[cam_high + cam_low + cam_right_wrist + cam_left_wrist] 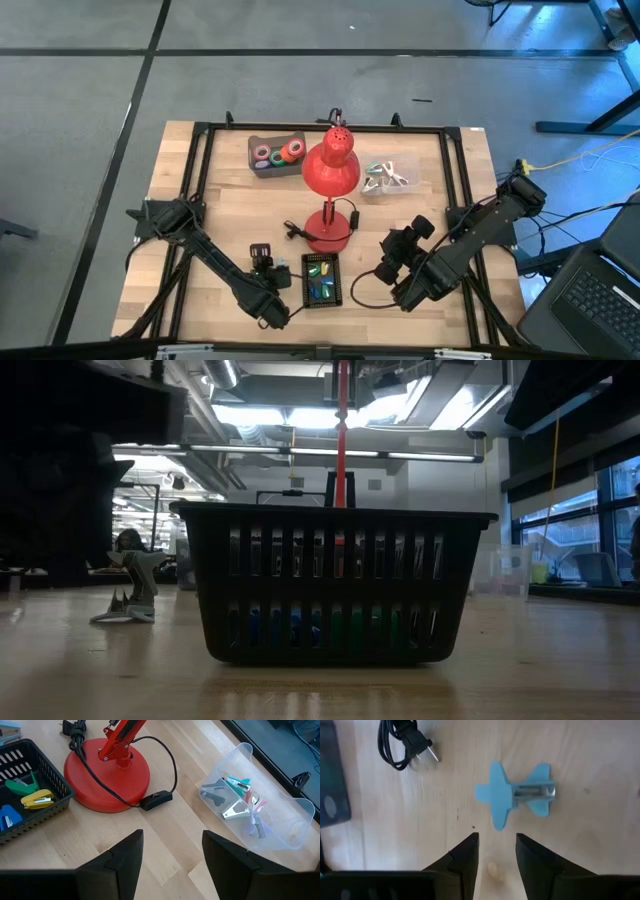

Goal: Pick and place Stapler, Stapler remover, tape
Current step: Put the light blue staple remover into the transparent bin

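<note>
Lying flat on the bench [600, 850], one blue staple remover [512, 795] is seen just beyond the left gripper [496, 847], whose fingers [465, 855] are held slightly apart and empty. One black basket [322, 279] of staplers is set near the middle, beside one red lamp [331, 170]. Several tape rolls [278, 153] are kept in one grey tray [254, 148] at the far left. The right gripper [172, 850] is held high near the lamp base, fingers apart, with one clear bin [280, 820] of removers ahead.
</note>
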{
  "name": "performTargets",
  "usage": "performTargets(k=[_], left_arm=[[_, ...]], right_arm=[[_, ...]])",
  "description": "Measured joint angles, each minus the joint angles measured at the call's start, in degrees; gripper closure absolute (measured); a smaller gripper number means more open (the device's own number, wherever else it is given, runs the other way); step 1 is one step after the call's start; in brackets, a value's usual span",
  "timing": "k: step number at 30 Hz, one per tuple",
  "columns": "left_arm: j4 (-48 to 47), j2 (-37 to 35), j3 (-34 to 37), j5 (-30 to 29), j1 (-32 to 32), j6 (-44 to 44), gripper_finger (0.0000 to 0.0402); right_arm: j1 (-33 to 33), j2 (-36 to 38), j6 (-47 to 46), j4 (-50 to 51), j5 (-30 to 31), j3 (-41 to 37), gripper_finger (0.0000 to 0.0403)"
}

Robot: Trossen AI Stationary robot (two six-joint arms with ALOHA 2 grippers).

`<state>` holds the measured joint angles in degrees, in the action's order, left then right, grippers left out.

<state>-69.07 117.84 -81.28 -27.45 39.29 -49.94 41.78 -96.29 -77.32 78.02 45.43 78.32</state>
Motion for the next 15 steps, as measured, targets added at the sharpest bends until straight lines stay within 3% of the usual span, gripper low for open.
performTargets(k=[15], left_arm=[[1.95, 0.0, -1.31, -4.29, -0.84, 0.69, 0.0282]], right_arm=[[0.0, 0.0, 0.02, 0.0, 0.0, 0.0, 0.0198]])
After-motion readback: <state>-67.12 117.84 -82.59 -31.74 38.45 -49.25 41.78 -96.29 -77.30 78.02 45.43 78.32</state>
